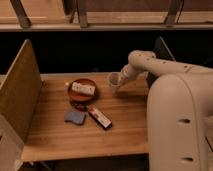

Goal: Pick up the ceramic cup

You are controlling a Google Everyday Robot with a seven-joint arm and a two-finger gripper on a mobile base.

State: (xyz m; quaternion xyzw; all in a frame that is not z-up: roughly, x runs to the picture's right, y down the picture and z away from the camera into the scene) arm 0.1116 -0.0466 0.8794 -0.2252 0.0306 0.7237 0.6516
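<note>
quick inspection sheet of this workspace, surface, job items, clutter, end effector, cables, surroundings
surface: wooden table with slatted top, upright wooden panel along its left edge
job's things: ceramic cup, small and pale, upright near the table's back edge, right of the brown dish
clutter: reddish-brown round dish with a pale packet in it; blue sponge-like pad in front; red and white bar-shaped packet beside the pad
grippers: end effector at the cup's right side, at the tip of the white arm
cables: black cable at the right edge, beside the arm
surroundings: dark gap behind the table, a ledge with metal struts above it; a dark chair back behind the arm
</note>
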